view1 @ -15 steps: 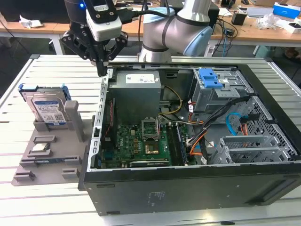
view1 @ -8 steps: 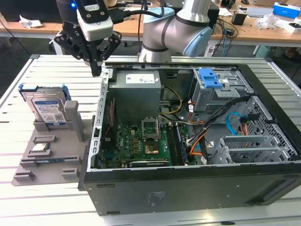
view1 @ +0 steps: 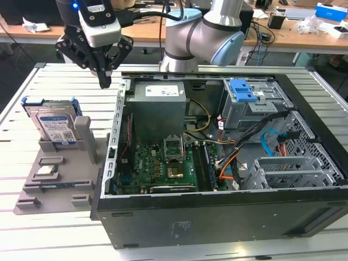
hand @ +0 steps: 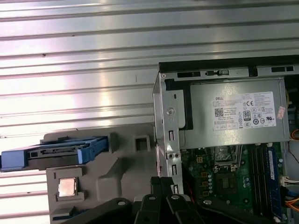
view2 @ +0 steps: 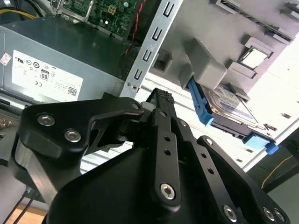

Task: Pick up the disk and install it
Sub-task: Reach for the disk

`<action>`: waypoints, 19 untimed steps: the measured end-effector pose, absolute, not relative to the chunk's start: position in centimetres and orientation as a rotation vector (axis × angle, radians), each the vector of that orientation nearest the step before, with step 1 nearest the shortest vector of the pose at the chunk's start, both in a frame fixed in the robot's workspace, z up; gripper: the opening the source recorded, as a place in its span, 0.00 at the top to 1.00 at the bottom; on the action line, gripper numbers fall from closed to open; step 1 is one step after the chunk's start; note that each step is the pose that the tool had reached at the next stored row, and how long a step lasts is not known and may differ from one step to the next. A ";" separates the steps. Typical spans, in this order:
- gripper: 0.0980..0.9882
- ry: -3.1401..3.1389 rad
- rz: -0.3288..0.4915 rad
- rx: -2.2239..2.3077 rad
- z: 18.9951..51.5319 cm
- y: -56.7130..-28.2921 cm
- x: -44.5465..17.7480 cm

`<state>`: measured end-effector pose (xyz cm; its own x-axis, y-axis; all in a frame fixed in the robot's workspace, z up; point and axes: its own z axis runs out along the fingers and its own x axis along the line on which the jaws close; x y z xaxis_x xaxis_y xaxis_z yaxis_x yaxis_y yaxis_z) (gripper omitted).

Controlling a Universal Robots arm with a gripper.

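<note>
The disk [view1: 54,126], a silver drive with a white-and-blue label in a blue rail, stands on edge in a grey holder [view1: 57,182] at the exterior view's left. Both wrist views catch it too, as the disk [view2: 230,103] behind a grey post and the disk [hand: 56,151] seen edge-on. My gripper [view1: 103,81] hangs shut and holding nothing above the slatted table, between the disk and the open computer case [view1: 111,163]. Its black fingertips [hand: 161,184] sit together near the case's wall, and the fingers [view2: 161,100] point down toward the table.
A small square silver chip [view1: 48,169] lies in the holder in front of the disk. Inside the case are a grey power supply [view1: 157,103], a green board [view1: 163,166] and a grey drive bay [view1: 261,111] with a blue latch [view1: 243,89]. Desks with clutter stand behind.
</note>
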<state>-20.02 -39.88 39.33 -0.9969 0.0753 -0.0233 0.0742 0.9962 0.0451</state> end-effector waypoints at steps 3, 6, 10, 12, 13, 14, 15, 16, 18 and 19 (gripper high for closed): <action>0.99 3.114 0.069 0.117 39.3 -39.9 -20.6; 0.99 3.114 0.069 0.117 39.3 -39.9 -21.5; 0.99 3.114 0.069 0.117 39.3 -39.9 -22.3; 0.99 3.114 0.069 0.117 39.3 -39.9 -22.7; 0.99 3.114 0.069 0.117 39.3 -39.9 -22.8; 0.99 3.114 0.069 0.117 39.3 -39.9 -23.0; 0.99 3.114 0.069 0.117 39.3 -39.9 -23.1; 0.99 3.114 0.069 0.117 39.3 -39.9 -23.2; 0.99 3.114 0.069 0.117 39.3 -39.9 -23.4; 0.99 3.114 0.069 0.117 39.3 -39.9 -23.5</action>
